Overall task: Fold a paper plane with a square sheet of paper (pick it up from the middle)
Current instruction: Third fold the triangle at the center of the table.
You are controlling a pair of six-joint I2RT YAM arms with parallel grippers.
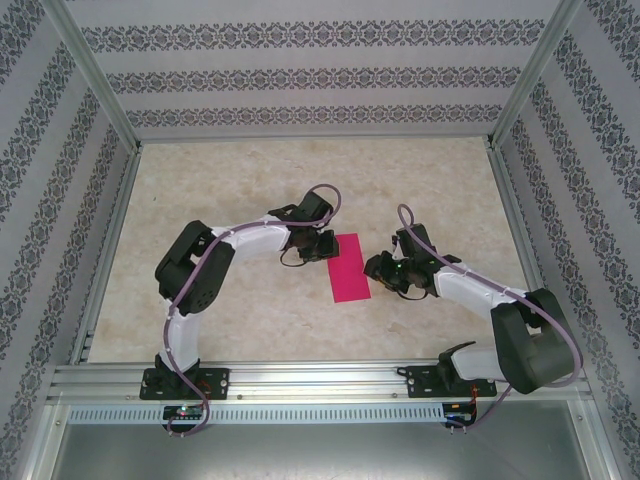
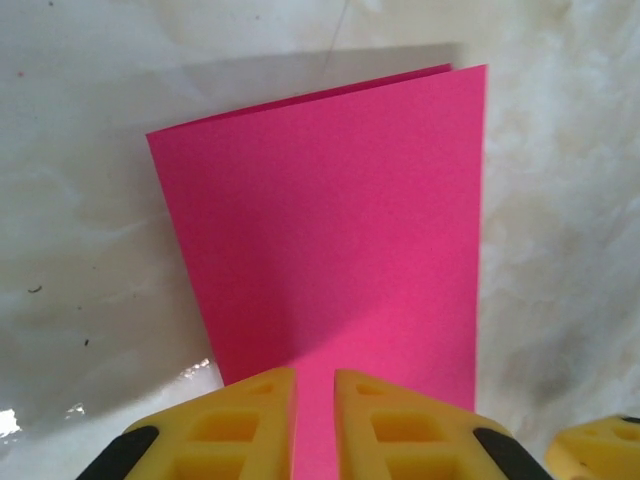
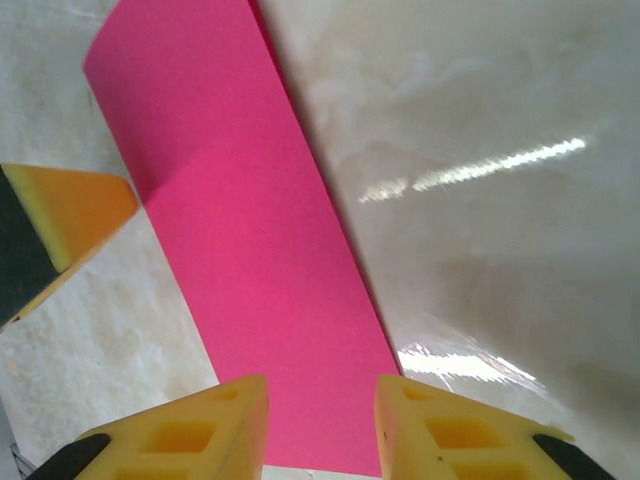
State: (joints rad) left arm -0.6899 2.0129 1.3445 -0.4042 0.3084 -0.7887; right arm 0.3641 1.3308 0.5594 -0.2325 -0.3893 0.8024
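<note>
Square sheet of paper (image 1: 350, 267), folded, lies between barely spread left tool (image 2: 315, 390) and wider-spread right tool (image 3: 322, 400).

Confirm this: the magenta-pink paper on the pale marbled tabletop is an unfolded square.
Wrong: the thin magenta-pink paper sheet on the pale marbled tabletop is folded double into a rectangle, not an unfolded square. The left wrist view shows the second layer's edge along its far side.
</note>
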